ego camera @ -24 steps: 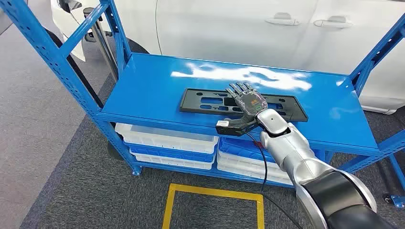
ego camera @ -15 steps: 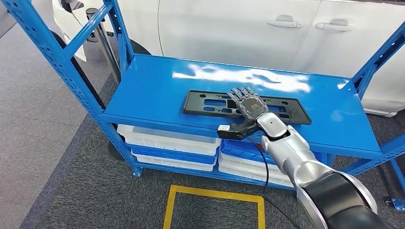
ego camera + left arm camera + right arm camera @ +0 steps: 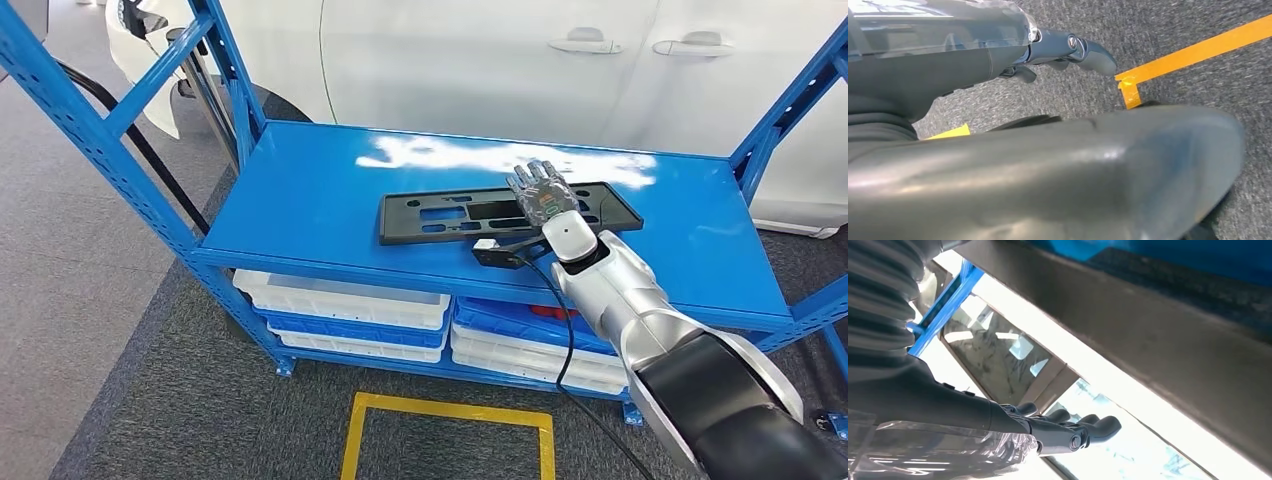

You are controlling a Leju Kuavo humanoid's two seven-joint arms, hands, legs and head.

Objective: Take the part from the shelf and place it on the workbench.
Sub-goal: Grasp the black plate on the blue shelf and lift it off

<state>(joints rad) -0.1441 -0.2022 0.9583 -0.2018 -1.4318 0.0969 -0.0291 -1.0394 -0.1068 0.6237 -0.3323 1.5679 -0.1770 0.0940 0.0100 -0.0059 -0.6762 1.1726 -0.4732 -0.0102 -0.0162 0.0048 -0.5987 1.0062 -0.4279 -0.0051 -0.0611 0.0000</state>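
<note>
A blue metal shelf is filling the middle of the head view, its top deck lying bare at the left end and along the far edge, leaving open room around the part. Slanted blue uprights are framing the deck at the upper left and upper right of the frame. The part, a long flat black plastic plate with rectangular cut-outs, is lying flat on the deck right of centre, its right end angled slightly toward the back. The right robot hand is resting over the part's right portion, fingers stretched forward and flat; whether it is actually gripping the part cannot be told. The silver right arm is entering from the lower right of the frame. In the left wrist view the left robot hand is hanging above grey carpet with fingers loosely curled, holding nothing. White and blue trays are sitting stacked on the lower shelf level. A white car is standing just behind the shelf. Yellow tape is marking a square on the grey carpet at bottom centre.
</note>
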